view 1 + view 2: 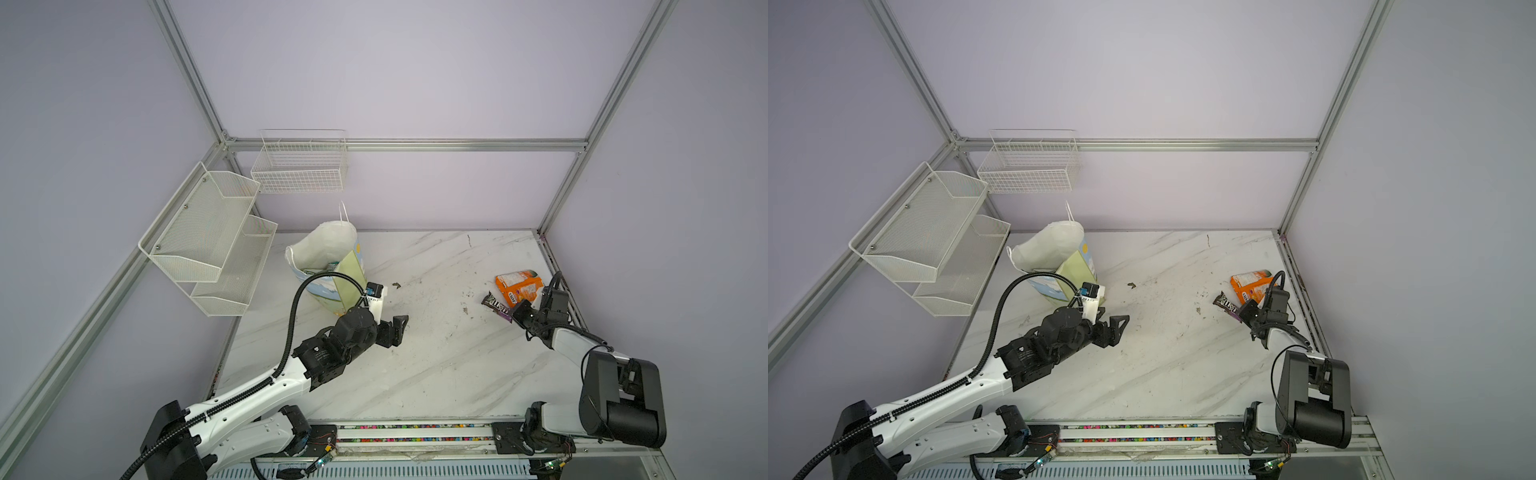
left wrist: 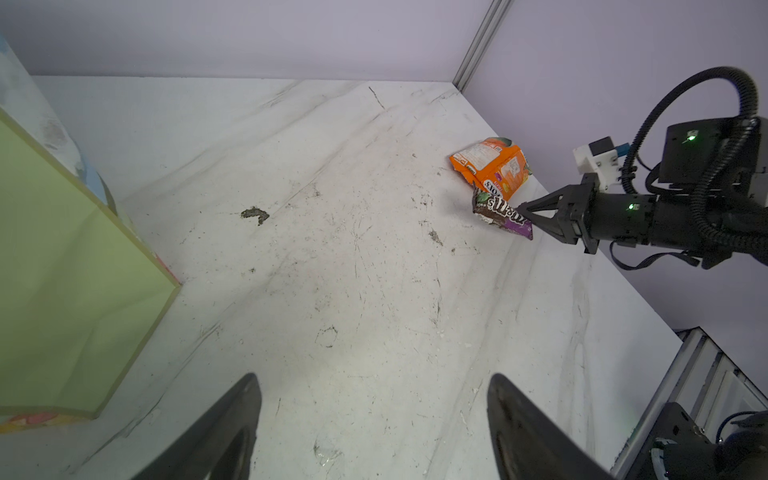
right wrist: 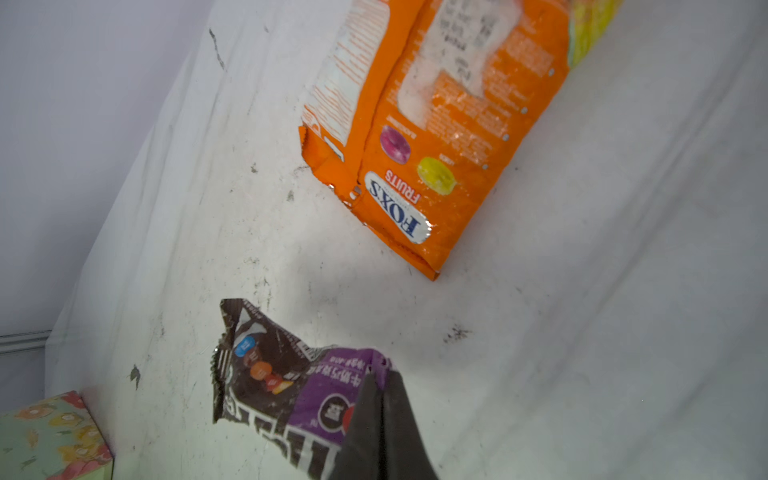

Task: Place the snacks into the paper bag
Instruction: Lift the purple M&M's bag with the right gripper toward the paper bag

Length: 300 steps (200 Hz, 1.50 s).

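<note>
Near the tabletop's [image 1: 436, 365] right edge, beside the orange packet [image 3: 449, 137], your right gripper [image 3: 380, 376] pinches the purple wrapper [image 3: 282, 386], likely light, crinkly and slippery, by its flat sealed end; your left gripper [image 2: 374, 380] gapes empty.

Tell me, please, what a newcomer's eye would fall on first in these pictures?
The bright orange packet lies at the far right of the marble table, the loudest colour there. Beside it, the right gripper has its jaws shut on one end of the dark purple bar wrapper. The paper bag stands at the back left, the left gripper open beside it.
</note>
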Each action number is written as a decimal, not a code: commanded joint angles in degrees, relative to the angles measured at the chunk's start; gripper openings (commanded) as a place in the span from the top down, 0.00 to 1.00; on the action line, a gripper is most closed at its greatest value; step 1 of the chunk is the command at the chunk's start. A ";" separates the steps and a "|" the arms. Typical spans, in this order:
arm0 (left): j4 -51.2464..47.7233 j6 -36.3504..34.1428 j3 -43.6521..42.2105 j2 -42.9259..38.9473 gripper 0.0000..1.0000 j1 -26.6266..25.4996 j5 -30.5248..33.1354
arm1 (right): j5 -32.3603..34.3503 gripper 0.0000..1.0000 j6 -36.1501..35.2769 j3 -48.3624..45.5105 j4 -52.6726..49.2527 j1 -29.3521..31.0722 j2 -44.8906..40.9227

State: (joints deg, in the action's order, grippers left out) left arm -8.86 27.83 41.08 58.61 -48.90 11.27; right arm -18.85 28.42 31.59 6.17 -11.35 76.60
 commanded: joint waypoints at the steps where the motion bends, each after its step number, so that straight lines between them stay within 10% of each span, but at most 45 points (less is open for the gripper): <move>1: 0.34 1.40 -3.27 0.58 0.16 -0.44 0.94 | -1.55 1.00 -0.46 0.72 -2.32 -0.16 -2.68; 121: -0.01 3.34 -6.95 3.15 0.17 -3.19 3.14 | -5.14 1.00 -2.67 9.65 -10.47 0.77 -10.14; 300: 0.88 8.31 -11.59 4.68 0.18 -9.13 7.36 | 11.29 1.00 -3.58 35.59 -18.00 29.16 -6.06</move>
State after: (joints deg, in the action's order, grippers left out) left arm -10.13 34.09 31.90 63.55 -56.97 16.53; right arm -11.62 26.26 62.81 -9.58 15.33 69.69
